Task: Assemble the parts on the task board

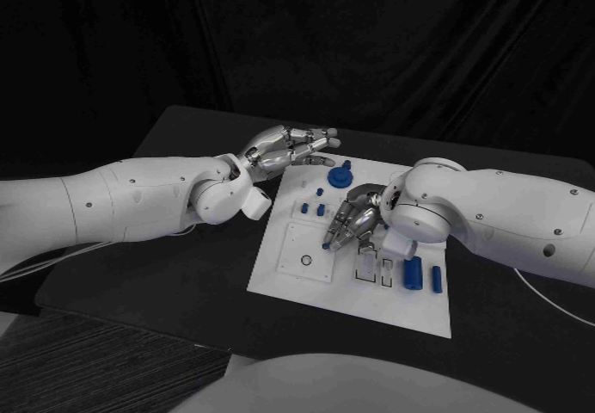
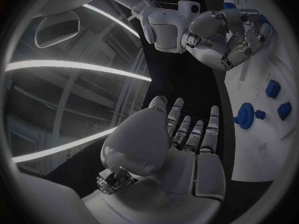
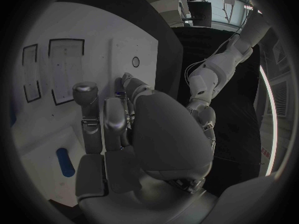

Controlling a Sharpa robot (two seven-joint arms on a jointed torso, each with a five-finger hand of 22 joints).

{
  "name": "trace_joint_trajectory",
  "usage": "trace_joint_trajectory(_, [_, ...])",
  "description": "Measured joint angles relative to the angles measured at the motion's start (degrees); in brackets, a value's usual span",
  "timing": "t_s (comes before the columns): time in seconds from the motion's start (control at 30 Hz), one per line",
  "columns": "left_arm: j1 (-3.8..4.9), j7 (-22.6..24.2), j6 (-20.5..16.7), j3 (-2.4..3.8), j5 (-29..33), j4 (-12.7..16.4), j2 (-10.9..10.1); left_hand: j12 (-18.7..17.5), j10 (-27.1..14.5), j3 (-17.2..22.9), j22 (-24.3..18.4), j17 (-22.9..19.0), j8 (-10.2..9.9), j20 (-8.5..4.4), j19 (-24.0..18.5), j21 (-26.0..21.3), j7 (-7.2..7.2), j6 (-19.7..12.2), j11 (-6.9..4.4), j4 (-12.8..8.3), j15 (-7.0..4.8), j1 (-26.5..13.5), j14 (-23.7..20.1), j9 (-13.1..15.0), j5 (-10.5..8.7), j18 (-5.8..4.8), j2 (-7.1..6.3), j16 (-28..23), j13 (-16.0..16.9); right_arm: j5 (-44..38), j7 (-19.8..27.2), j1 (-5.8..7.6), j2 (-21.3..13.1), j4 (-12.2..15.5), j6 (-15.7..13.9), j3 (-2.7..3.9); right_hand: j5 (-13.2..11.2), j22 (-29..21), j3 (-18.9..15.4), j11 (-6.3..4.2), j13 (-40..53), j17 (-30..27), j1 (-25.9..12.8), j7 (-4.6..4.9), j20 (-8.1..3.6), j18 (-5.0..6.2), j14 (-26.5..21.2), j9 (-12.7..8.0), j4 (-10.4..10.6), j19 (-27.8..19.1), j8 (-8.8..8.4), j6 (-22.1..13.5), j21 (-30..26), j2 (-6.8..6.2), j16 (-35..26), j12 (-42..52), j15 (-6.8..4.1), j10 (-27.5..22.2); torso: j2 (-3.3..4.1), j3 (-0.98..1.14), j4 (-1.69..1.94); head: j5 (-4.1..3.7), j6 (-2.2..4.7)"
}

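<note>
The white task board (image 1: 372, 301) lies in the middle of the black table. A round blue part (image 1: 339, 178) stands near its far edge, with small blue parts (image 1: 313, 208) beside it. Two long blue parts (image 1: 423, 274) lie at its right. My right hand (image 1: 353, 222) hangs over the board's middle, its fingers curled down, and a blue speck (image 1: 328, 245) shows at their tips. Whether it holds that piece is unclear. My left hand (image 1: 291, 146) hovers at the board's far left corner, fingers straight and apart (image 2: 187, 134), holding nothing, near the round blue part (image 2: 244, 115).
A square outline with a small ring (image 1: 306, 260) and narrow rectangular slots (image 1: 367, 267) mark the board's near half. Bare black table (image 1: 162, 284) lies left of the board. One long blue part (image 3: 65, 162) lies close to my right hand.
</note>
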Motion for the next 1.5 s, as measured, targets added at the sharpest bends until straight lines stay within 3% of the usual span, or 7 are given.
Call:
trace_joint_trajectory(0.67, [-0.15,-0.40,0.13,0.00,0.00,-0.21,0.31,0.00,0.00,0.00,0.00,0.00,0.00,0.00,0.00,0.00,0.00,0.00,0.00,0.00,0.00,0.00,0.00,0.00,0.00,0.00,0.00,0.00,0.00,-0.01,-0.47,-0.13,0.33,-0.48,0.37,0.00,0.00,0.00,0.00,0.00,0.00,-1.62,-0.01,0.01,0.09,0.01,-0.01,0.00,0.00,-1.34,-0.01,-0.02,-2.21,0.01,-1.51,-0.08,0.01,0.00,-0.01,-0.01,-0.03,-0.07,0.00])
trace_joint_trajectory(0.9, [-0.25,-0.49,0.20,0.00,0.00,-0.24,0.32,0.00,0.00,0.00,0.00,0.00,0.00,0.00,0.00,0.00,0.00,0.00,0.00,0.00,0.01,0.00,0.01,0.00,0.00,0.00,0.00,0.00,0.00,-0.10,-0.48,-0.21,0.38,-0.61,0.20,0.00,0.01,0.00,0.78,0.00,0.04,-2.43,-1.65,0.02,0.21,0.01,-0.03,-0.02,-0.78,-2.03,-0.24,-0.05,-3.10,0.30,-2.16,-0.08,0.02,0.01,-0.01,-0.01,-0.03,-0.07,0.00])
trace_joint_trajectory(0.97, [-0.27,-0.52,0.22,0.00,0.00,-0.24,0.33,0.00,0.00,0.00,0.00,0.00,0.00,0.00,0.00,0.00,0.00,0.00,0.00,0.00,0.39,0.00,0.39,0.00,0.00,0.00,0.00,0.00,0.00,-0.13,-0.48,-0.26,0.39,-0.61,0.12,0.00,0.01,0.00,0.78,0.00,0.03,-2.45,-1.65,0.61,0.21,0.01,-0.03,0.00,-0.78,-2.03,-0.24,-0.67,-3.10,0.30,-2.16,-0.08,0.02,0.02,-0.01,-0.01,-0.03,-0.08,0.00])
trace_joint_trajectory(1.37, [-0.35,-0.62,0.30,0.00,0.00,-0.25,0.35,0.00,0.00,0.00,0.00,0.01,0.00,0.00,0.01,0.00,0.00,0.00,0.00,0.00,0.40,0.00,0.40,0.00,0.00,0.00,0.00,0.01,0.00,-0.27,-0.48,-0.30,0.63,-0.49,-0.23,0.00,0.01,0.00,0.79,0.01,0.03,-3.75,-1.81,0.60,-0.08,0.01,-0.11,0.00,-0.78,-2.37,-0.24,-0.65,-4.87,0.46,-3.28,-0.08,-0.01,0.02,0.02,-0.01,-0.02,0.02,0.00])
trace_joint_trajectory(1.5, [-0.37,-0.65,0.31,0.00,0.00,-0.23,0.34,0.00,0.00,0.00,0.00,0.01,0.00,0.00,0.01,0.30,0.00,0.00,0.00,0.00,0.40,0.00,0.40,0.00,0.00,0.00,0.00,0.01,0.00,-0.30,-0.49,-0.31,0.66,-0.47,-0.34,0.00,0.01,0.00,0.78,0.02,0.04,-3.99,-1.82,0.61,0.30,0.02,-0.13,0.00,-0.78,-3.17,-0.24,-0.66,-4.88,0.47,-3.29,-0.08,0.00,0.03,0.02,-0.01,-0.02,0.02,0.00])
